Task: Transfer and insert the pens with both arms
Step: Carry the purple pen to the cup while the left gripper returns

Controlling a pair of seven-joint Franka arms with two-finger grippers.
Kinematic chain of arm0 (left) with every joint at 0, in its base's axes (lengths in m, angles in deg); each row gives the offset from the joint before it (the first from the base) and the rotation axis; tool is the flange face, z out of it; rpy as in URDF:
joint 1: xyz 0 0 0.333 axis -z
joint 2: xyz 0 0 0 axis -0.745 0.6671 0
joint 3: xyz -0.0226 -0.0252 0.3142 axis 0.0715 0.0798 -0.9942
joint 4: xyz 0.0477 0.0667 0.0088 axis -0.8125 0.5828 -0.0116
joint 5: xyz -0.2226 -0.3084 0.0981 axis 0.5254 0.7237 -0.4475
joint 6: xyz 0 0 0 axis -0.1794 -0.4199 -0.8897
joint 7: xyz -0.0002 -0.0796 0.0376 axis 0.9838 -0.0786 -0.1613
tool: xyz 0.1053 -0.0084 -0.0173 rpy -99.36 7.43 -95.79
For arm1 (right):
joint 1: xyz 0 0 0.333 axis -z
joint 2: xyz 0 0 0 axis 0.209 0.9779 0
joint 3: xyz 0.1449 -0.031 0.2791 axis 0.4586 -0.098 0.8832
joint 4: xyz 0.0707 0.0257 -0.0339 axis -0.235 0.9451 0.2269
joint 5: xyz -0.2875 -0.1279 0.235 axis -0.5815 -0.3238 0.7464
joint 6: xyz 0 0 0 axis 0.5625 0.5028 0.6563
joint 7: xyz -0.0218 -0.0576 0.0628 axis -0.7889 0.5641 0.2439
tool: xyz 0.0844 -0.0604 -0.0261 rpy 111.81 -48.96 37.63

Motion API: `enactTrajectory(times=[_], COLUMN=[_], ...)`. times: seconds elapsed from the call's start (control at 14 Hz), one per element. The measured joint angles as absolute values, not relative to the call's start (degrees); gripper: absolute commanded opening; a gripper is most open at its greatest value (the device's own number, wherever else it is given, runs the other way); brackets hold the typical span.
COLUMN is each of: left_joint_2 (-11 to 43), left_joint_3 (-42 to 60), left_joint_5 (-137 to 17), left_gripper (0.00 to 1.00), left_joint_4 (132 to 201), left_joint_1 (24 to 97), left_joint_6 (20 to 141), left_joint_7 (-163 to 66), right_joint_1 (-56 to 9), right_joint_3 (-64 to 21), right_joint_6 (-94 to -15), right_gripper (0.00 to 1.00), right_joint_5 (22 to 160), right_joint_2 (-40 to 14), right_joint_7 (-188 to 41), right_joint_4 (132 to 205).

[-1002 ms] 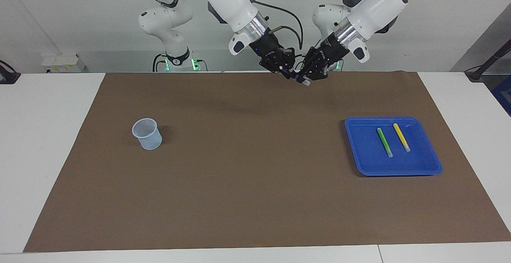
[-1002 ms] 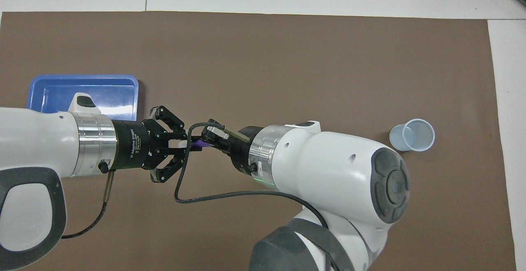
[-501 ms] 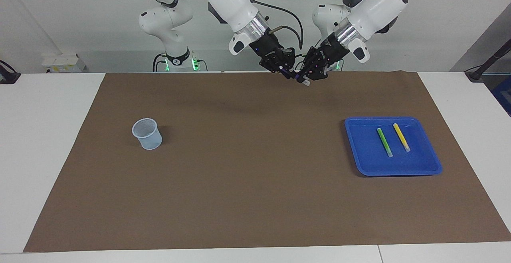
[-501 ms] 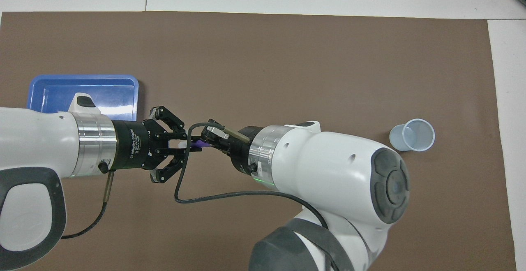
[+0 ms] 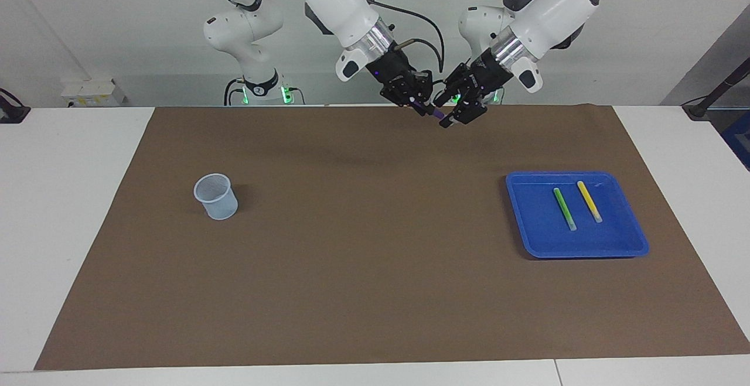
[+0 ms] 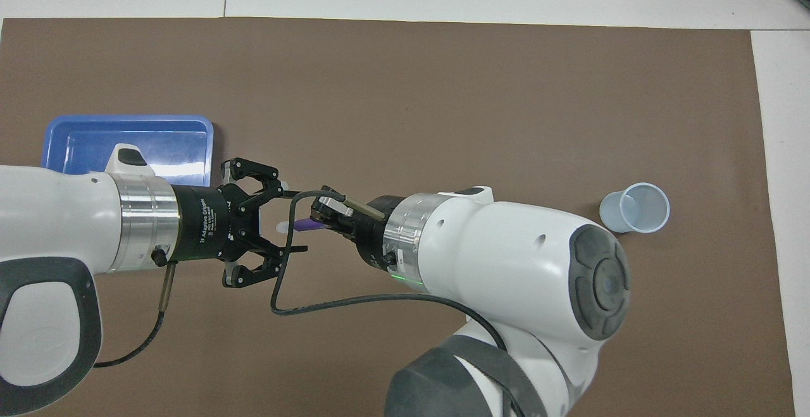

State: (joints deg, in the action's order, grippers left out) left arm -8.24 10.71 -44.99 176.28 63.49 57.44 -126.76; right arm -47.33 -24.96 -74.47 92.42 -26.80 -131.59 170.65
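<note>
Brown matting covered the table (image 5: 375, 292). From above, the left claw (image 6: 278, 230) stood spread apart around the purple pen (image 6: 308, 225), which the right claw (image 6: 326, 217) pinched shut; only the facing camera showed the green pen (image 5: 565, 208) and yellow pen (image 5: 589, 201) lying in the blue tray (image 5: 627, 249) at three o'clock. An empty cup (image 5: 216, 196) stood at nine.

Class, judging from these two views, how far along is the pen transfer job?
Done: the purple pen has left the blue tray and passed to the right claw, which is shut on it above the mat. In hand: the left claw is open around the pen's whitish end. Left: the cup holds no pen, and the green pen and yellow pen lie in the tray.
</note>
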Motion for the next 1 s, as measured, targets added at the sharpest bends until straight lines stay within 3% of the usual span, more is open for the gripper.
enactTrajectory(times=[0.43,1.0], left_joint_2=[-8.5,-11.8], left_joint_3=[10.6,10.4], left_joint_5=[-45.1,-56.3], left_gripper=[0.69,0.66], left_joint_4=[176.9,180.6], left_joint_1=[61.9,55.2], left_joint_6=[57.4,46.5], left_joint_7=[-123.5,-79.4], right_joint_1=[-39.7,-27.6], right_joint_3=[-25.6,-25.9], right_joint_6=[-61.2,-45.5], right_gripper=[0.00,0.00], right_joint_5=[90.9,71.7], right_joint_2=[-27.1,-27.6], right_joint_7=[-112.8,-84.2], right_joint_4=[170.4,169.5])
